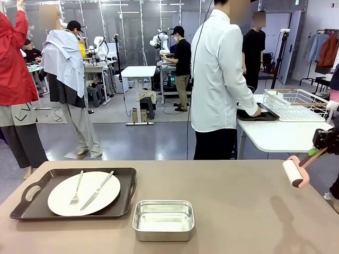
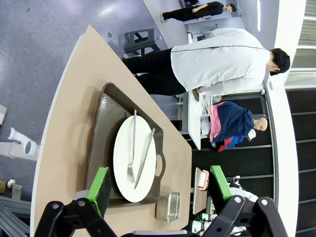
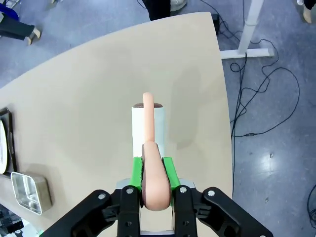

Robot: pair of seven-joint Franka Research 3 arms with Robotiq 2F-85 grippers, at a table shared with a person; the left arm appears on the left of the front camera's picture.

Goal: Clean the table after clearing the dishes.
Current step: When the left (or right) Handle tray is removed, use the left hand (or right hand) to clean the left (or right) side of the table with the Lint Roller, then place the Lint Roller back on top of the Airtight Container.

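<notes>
Green pads (image 3: 137,170) up close: the right gripper (image 3: 152,170) is pinched tight on the fat pink handle of the roller (image 3: 159,131), whose smooth white sleeve hangs above the bare table (image 3: 98,84) near its rounded right corner; the shadow below suggests it is not touching. The left gripper (image 2: 160,185) hovers high with jaws spread wide and nothing between them, looking down on the dark brown tray (image 2: 101,118). That tray sits at the table's left, pebbled, with cut-out handles, and carries a glossy round plate (image 1: 61,203) with a steel fork (image 1: 78,188) and knife (image 1: 98,189). Just beside it is a brushed-steel pan (image 1: 162,222), rectangular with soft corners. At the white side table (image 1: 280,135) a person (image 1: 217,79) has a hand on a second tray (image 1: 254,115). I'd call the clearing half done; next, this last tray has to leave before the roller can press down flat on the matte taupe top
</notes>
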